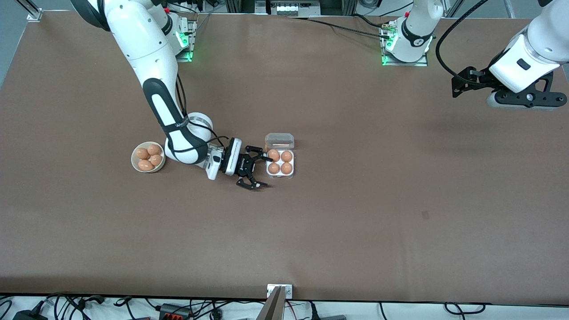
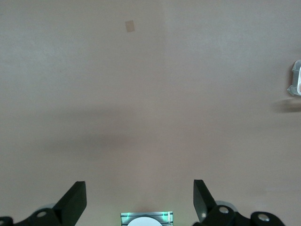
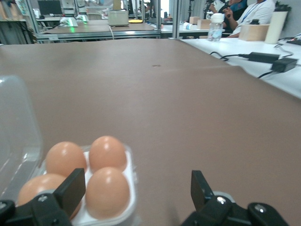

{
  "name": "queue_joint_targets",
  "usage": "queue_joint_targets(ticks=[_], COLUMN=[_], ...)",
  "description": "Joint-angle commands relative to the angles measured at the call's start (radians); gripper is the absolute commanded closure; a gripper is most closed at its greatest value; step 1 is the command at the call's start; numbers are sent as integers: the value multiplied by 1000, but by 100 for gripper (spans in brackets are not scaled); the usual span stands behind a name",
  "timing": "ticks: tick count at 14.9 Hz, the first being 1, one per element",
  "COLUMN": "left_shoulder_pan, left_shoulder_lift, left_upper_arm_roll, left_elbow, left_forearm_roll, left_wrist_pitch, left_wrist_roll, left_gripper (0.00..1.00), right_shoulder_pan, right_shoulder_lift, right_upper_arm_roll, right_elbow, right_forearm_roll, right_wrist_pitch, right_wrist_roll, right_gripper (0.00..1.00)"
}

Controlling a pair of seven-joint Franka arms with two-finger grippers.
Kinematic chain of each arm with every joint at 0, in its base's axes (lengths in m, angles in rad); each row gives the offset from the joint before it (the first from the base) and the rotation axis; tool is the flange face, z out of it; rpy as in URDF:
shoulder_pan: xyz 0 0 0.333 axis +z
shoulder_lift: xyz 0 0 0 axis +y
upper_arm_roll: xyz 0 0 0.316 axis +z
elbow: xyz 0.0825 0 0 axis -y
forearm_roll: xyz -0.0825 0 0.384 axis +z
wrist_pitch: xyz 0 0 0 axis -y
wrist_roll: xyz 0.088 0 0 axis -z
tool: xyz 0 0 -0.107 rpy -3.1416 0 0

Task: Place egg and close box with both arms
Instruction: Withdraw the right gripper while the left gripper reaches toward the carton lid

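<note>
The box (image 1: 280, 175) lies in the middle of the table with its clear lid (image 1: 279, 141) standing open. Every cell holds a brown egg (image 1: 286, 168). My right gripper (image 1: 265, 171) is low beside the box, on the side toward the right arm's end, and it is open and holds nothing. One of its fingers (image 1: 266, 157) reaches the box's edge next to an egg. In the right wrist view the eggs (image 3: 107, 190) sit in the box (image 3: 130, 203) just off the open right gripper (image 3: 136, 184). My left gripper (image 1: 460, 82) waits, open and empty, above the table near its base; the left wrist view shows it (image 2: 139, 195) over bare table.
A white bowl (image 1: 134, 157) with several brown eggs stands on the table beside the right arm's wrist, away from its gripper. A small dark mark (image 1: 425, 215) is on the brown mat. Cables and a metal bracket (image 1: 279, 291) line the table edge nearest the camera.
</note>
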Motion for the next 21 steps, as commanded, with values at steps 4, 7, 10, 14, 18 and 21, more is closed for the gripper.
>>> queue_joint_targets(ticks=[4,7,10,14,18,21], left_shoulder_pan=[1,-2,-2,-5,-3,-3], left_shoulder_lift=[55,62,69,71,71,114], left_upper_arm_roll=[-3,-3,-5,-6,-117,-268], left_elbow=[33,31,31,30,25,3], left_forearm_roll=[-13,-14,-19,-45,-54,-54], left_wrist_pitch=[-23,-24,-32,-58,-84,-12], left_wrist_roll=[15,17,0,7,-15,-124], left_gripper=[0,1,56,99,99,99], right_shoulder_pan=[-1,-56,-101,-185,-285,-309], right_shoulder_lift=[-274,-378,-483,-604,-705,-782], right_upper_arm_roll=[-14,-14,-12,-9,-6,-6], right_elbow=[-170,-221,-257,-302,-275,-256], right_forearm_roll=[-178,-365,-554,-772,-1167,-1402], right_wrist_pitch=[120,117,111,65,-62,-142], right_wrist_roll=[218,419,636,915,1277,1581], right_gripper=[0,0,0,0,0,0])
